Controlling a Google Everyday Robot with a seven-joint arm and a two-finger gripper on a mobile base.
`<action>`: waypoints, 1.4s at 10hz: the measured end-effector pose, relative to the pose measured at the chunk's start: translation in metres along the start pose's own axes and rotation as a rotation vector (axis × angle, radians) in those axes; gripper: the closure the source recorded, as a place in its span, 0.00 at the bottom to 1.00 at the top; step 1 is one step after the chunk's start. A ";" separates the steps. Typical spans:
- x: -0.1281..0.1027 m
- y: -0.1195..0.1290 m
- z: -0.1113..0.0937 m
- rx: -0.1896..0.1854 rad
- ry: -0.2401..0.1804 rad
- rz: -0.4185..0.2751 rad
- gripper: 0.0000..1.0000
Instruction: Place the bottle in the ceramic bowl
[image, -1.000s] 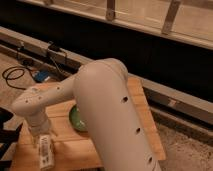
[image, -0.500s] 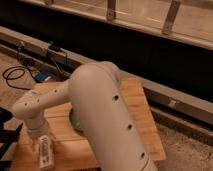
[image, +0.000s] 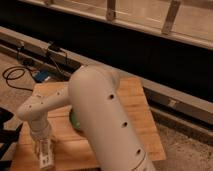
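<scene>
The slim white bottle (image: 46, 156) with a printed label lies on the wooden table (image: 135, 107) near its front left corner. My gripper (image: 42, 144) hangs straight down from the white arm (image: 100, 115) and sits right over the bottle's upper end, touching or nearly touching it. The green ceramic bowl (image: 73, 120) is to the right of the gripper. Only a thin sliver of the bowl shows, because the big arm link hides the rest.
Black cables (image: 15, 75) and a blue box (image: 42, 76) lie on the floor left of the table. A dark wall with a metal rail (image: 165, 95) runs behind it. The table's front edge is close to the bottle.
The big arm link has swung left and nearer the camera, so it hides more of the green bowl. The gripper has stayed over the bottle, slightly lower.
</scene>
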 end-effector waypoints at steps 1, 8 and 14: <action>0.000 -0.002 0.002 -0.003 -0.003 -0.001 0.57; 0.006 0.009 -0.013 0.007 -0.056 -0.034 1.00; 0.009 -0.012 -0.122 0.151 -0.204 -0.005 1.00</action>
